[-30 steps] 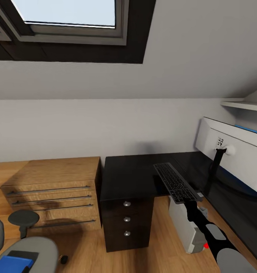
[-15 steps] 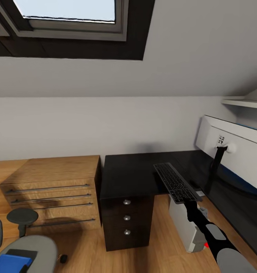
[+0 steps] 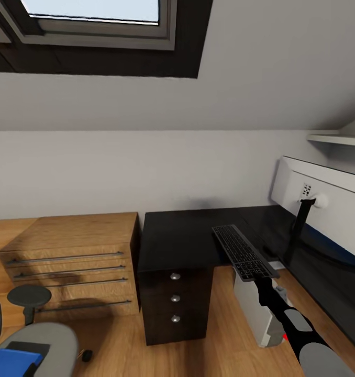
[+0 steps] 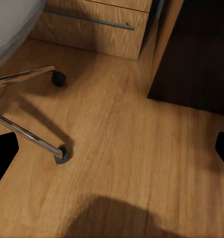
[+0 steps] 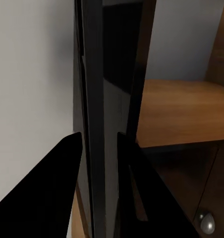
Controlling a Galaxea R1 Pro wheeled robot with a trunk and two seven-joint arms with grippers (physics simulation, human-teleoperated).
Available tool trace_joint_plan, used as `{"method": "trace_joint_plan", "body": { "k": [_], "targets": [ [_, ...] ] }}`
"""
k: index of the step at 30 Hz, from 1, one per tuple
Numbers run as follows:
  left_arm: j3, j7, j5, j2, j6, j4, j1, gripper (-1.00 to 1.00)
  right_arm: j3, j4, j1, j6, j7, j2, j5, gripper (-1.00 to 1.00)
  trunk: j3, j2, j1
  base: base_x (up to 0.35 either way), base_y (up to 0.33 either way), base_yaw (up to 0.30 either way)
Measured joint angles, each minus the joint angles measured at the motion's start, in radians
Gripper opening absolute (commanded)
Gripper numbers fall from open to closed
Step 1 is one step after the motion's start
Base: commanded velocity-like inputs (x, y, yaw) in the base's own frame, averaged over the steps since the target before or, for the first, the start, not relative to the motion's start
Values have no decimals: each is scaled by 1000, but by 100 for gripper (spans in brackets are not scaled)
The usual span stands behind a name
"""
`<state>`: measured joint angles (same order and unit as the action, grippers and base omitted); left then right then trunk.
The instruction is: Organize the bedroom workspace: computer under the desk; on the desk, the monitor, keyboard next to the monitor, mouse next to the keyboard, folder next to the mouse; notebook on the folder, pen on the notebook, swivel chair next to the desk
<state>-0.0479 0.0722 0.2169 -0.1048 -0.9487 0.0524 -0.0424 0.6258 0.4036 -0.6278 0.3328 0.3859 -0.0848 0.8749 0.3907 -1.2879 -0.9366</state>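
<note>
- At the far end of the right arm: right gripper (image 5: 99,163) gripping the keyboard (image 3: 244,252) by its near short end, one black finger (image 5: 52,188) on each face of the thin slab, seen edge-on from the right wrist camera.
- Just beyond the grip: keyboard hanging level in the air, jutting out over the inner corner of the desk (image 3: 188,238), its far end reaching over the glossy black top.
- Below the held keyboard: computer (image 3: 256,309) standing on the wood floor under the desk, light grey.
- To the right of that gripper: monitor (image 3: 324,209) standing on the desk with its white back facing this way, black stand beneath it.
- To the left of the right gripper: the desk's dark drawer unit (image 3: 175,303) showing three round silver knobs, and further left a low oak chest (image 3: 73,262) with long bar handles.
- Far to the left, nearest the camera: swivel chair (image 3: 36,340) sitting apart from the desk, blue folder (image 3: 12,361) lying on its grey seat.
- Under the left gripper (image 4: 112,148): fingertips spread wide with nothing between them, hovering over bare floor beside the chair's chrome legs (image 4: 28,131) and castors.
</note>
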Motion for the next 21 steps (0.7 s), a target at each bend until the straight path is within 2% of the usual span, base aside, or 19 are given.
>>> {"method": "trace_joint_plan", "body": {
  "k": [11, 19, 21],
  "targets": [
    [0, 0, 0, -1, 0, 0, 0, 100, 0, 1, 0, 1, 0, 0, 0, -100, 34, -77, -42, 0, 0, 0],
    [0, 0, 0, -1, 0, 0, 0, 100, -1, 4, -1, 7, 5, 0, 22, -100, 59, -133, -73, 0, 0, 0],
    [0, 0, 0, -1, 0, 0, 0, 100, -1, 4, -1, 8, 5, 0, 23, -100, 59, -133, -73, 0, 0, 0]
  ]
}}
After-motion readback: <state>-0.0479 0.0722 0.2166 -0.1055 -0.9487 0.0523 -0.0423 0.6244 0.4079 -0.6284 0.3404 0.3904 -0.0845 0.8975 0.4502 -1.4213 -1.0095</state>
